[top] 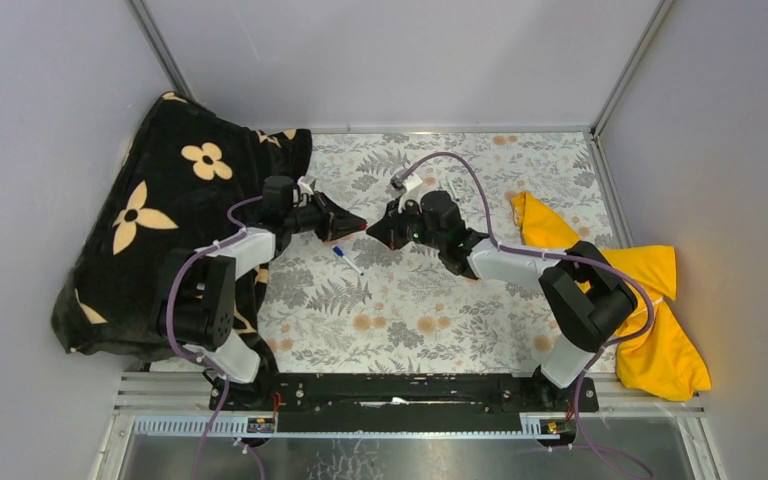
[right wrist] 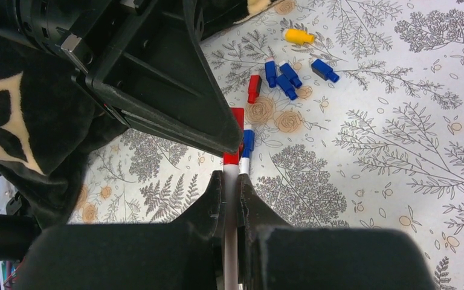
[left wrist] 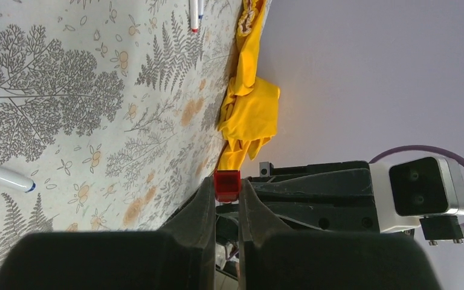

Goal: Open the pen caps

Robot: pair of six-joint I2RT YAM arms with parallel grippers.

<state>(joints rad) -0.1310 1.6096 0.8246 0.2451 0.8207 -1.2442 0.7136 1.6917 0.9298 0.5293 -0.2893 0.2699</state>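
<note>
Near edge, 6 o'clock: black mounting rail (top: 390, 392) carrying both arm bases.

Bench (top: 440, 320): grey fern-and-flower print across the whole top.

Loose pen (top: 348, 257) (right wrist: 245, 163): white barrel, blue cap end; flat on the bench at mid-bench, just to the 6 o'clock side of the two grippers, apart from both.

Left gripper (top: 346, 226) (left wrist: 226, 192): reaching in from 9 o'clock, raised above the bench; narrow, pinched on the red cap (left wrist: 227, 185) (right wrist: 237, 116) at the fingertips.

Right gripper (top: 381, 232) (right wrist: 231, 181): reaching in from 3 o'clock, tip to tip with the left gripper; narrow, clamped on the white barrel of the held pen (right wrist: 231, 172). Red meeting white just past the right fingertips; seated or partly drawn, not discernible, middle of the cap hidden by a left finger.

Loose caps, off their pens, on the bench beyond the left gripper toward 9 o'clock, seen from the right wrist: one loose red cap (right wrist: 254, 89), four blue caps (right wrist: 287, 81) clustered beside it, one yellow cap (right wrist: 299, 36) farthest out.

Two further pens (left wrist: 194, 13): side by side on the bench, seen from the left wrist near the yellow cloth.

Yellow cloth (top: 650, 300) (left wrist: 251, 109): crumpled at 3 o'clock along the bench edge.

Black blanket (top: 160, 220): cream flower motifs, heaped from 8 to 11 o'clock.

Grey walls (top: 390, 60): enclosing 9, 12 and 3 o'clock.
</note>
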